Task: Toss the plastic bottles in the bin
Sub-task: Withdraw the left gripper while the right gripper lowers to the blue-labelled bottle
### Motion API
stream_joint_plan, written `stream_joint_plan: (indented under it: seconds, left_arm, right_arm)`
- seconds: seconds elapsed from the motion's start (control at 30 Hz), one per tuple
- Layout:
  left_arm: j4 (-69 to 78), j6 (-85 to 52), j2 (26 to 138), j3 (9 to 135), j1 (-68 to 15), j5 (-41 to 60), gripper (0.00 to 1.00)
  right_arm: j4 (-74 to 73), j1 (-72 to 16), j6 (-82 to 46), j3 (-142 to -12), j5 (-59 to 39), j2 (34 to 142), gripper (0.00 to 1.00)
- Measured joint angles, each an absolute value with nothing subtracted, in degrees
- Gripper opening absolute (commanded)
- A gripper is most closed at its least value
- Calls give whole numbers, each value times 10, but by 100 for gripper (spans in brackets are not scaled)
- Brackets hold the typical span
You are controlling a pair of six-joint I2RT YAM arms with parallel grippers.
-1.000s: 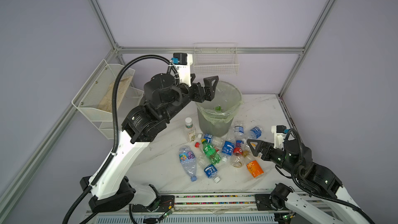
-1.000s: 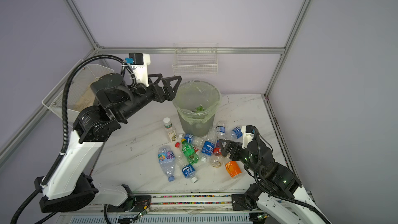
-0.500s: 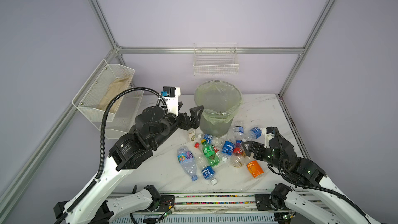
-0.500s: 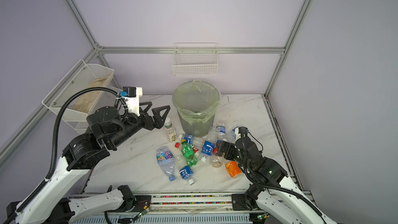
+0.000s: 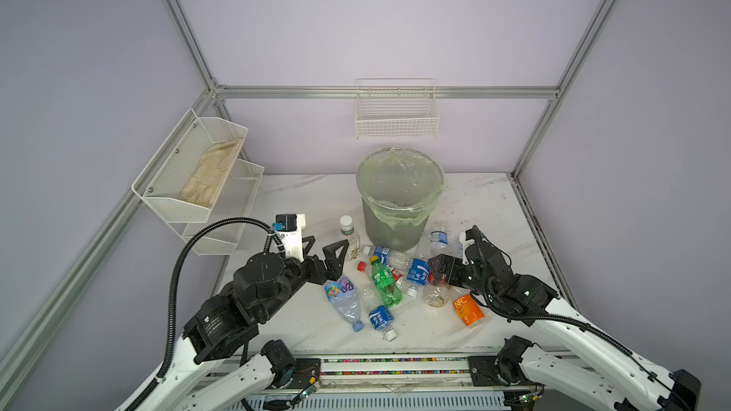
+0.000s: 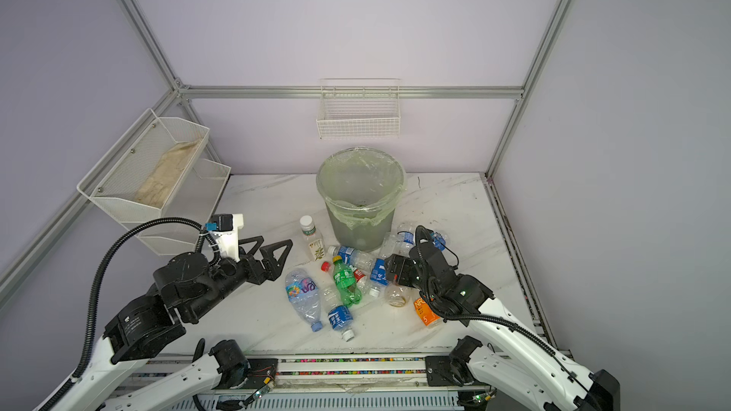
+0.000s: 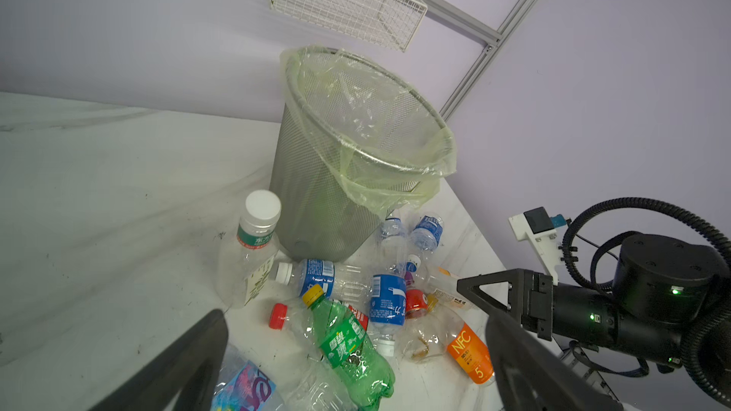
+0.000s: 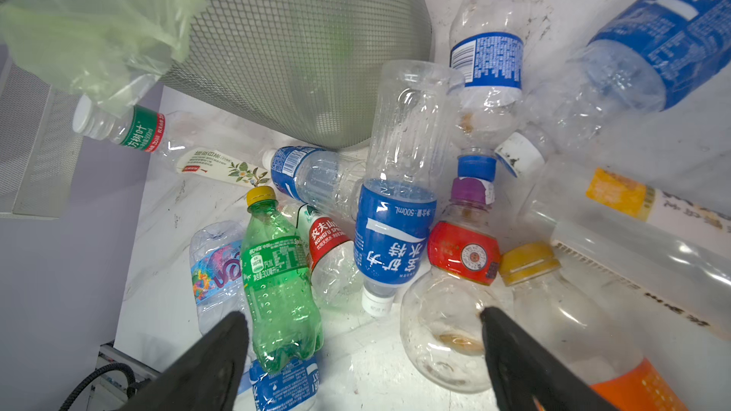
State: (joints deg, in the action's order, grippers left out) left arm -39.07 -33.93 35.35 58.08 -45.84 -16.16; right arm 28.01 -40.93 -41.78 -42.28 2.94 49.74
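Note:
The bin (image 5: 399, 191) (image 6: 360, 191), grey mesh with a pale green liner, stands at the back middle of the table. Several plastic bottles lie heaped in front of it: a green one (image 5: 385, 282) (image 8: 277, 282), a blue-labelled one (image 8: 395, 239), an orange NFC one (image 5: 466, 308) (image 7: 468, 349), and a round clear one with a red label (image 8: 455, 310). A white-capped bottle (image 5: 348, 235) stands upright. My left gripper (image 5: 322, 249) (image 7: 354, 318) hovers open and empty left of the heap. My right gripper (image 5: 439, 266) (image 8: 362, 315) is open low over the heap, one finger by the round bottle.
A white wire basket (image 5: 395, 112) hangs on the back wall above the bin. A two-tier mesh shelf (image 5: 197, 175) holding a folded cloth is fixed to the left wall, close behind my left arm. The rail (image 5: 395, 365) runs along the table's front edge.
My left arm came down from beside the bin's rim to hover left of the heap, still open. My right gripper came down over the bottles.

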Motion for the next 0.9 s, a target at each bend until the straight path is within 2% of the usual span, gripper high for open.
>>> stream_joint_plan:
  seconds: [0.43,0.9]
  left_arm:
    - [-453,-429,251,482,-458,-156,100]
    - [-485,-475,207,440,-458,-148,100]
  right_arm:
    - [218,-409,-420,-411,29,564,87]
    - [152,-409,-424,-399,39,668,81]
